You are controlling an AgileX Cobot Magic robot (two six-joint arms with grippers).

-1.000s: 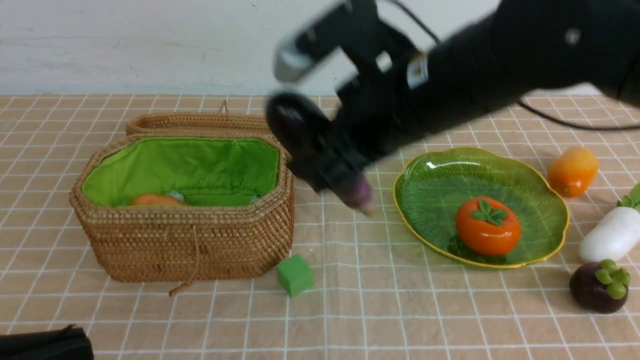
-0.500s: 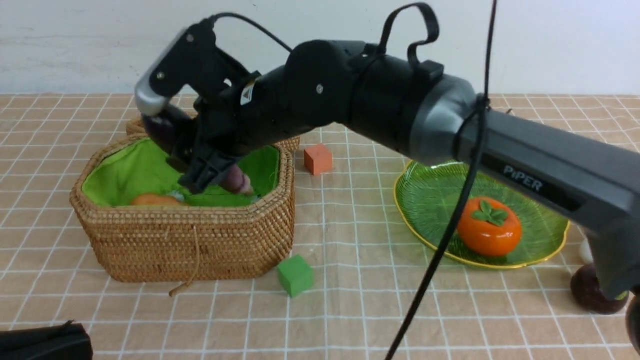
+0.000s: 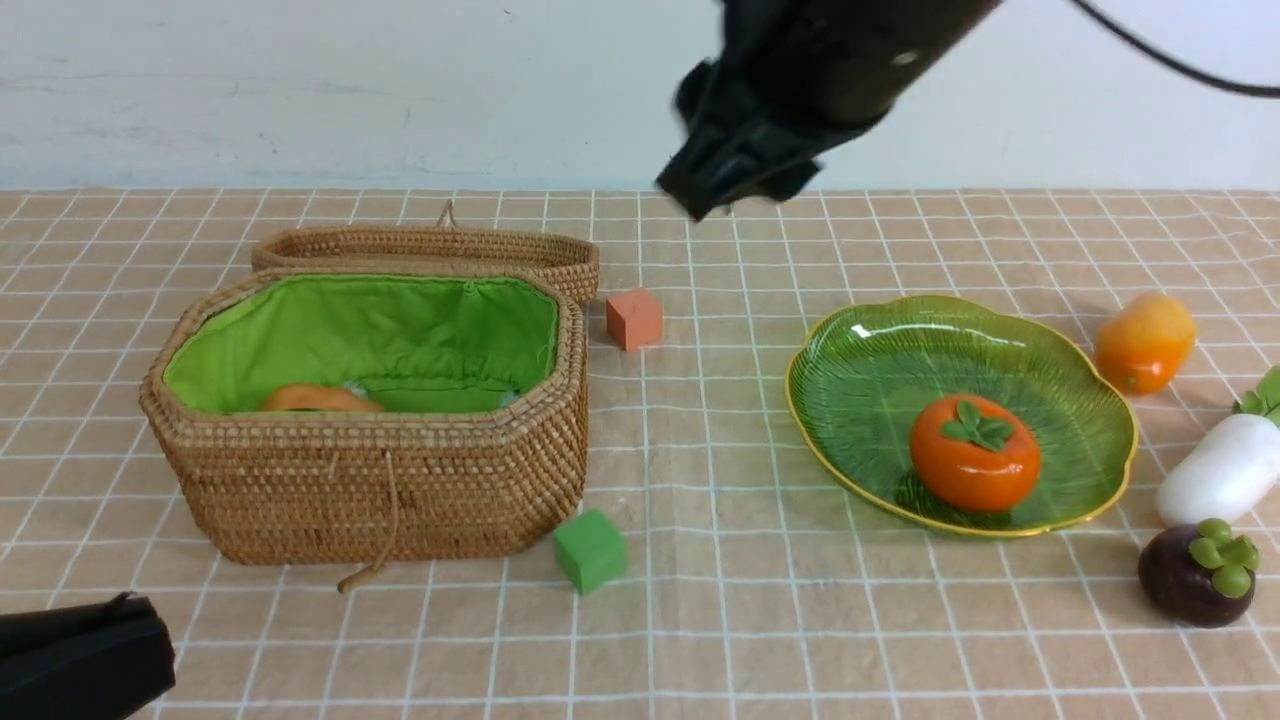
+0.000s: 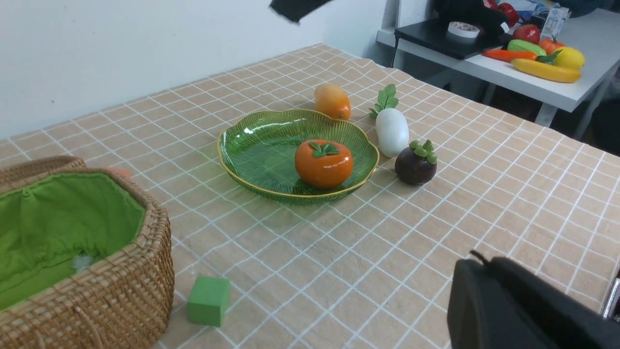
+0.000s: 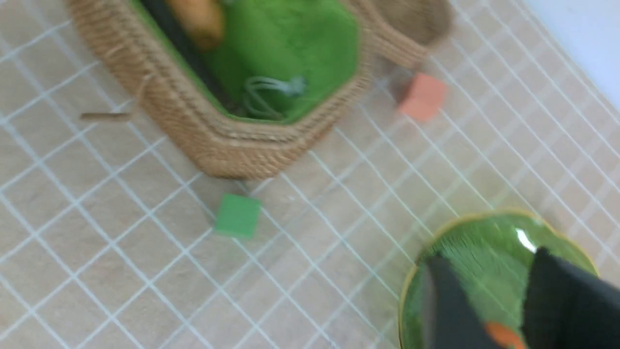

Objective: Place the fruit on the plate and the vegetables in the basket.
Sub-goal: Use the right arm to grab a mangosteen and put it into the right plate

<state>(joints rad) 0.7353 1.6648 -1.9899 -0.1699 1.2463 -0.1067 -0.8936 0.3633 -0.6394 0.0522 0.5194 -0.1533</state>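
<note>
The wicker basket [image 3: 380, 480] stands open at the left with the orange-brown potato [image 3: 320, 400] inside. In the right wrist view a long dark shape [image 5: 186, 55], the eggplant by its look, lies next to the potato [image 5: 201, 19]. The persimmon [image 3: 975, 465] sits on the green plate [image 3: 880, 370]. The mango [image 3: 1145, 340], white radish [image 3: 1215, 470] and mangosteen [image 3: 1195, 575] lie on the cloth right of the plate. My right gripper [image 3: 690, 200] is high between basket and plate, open and empty. My left gripper [image 4: 472, 261] rests shut at the near left corner.
The basket's lid [image 3: 430, 245] lies behind it. An orange cube [image 3: 634, 318] sits beside the lid and a green cube [image 3: 590, 550] in front of the basket. A side table [image 4: 571, 94] with other toy food stands beyond the cloth.
My right gripper has let the eggplant go inside the basket, then risen and swung right out of it. The left arm has risen slightly.
</note>
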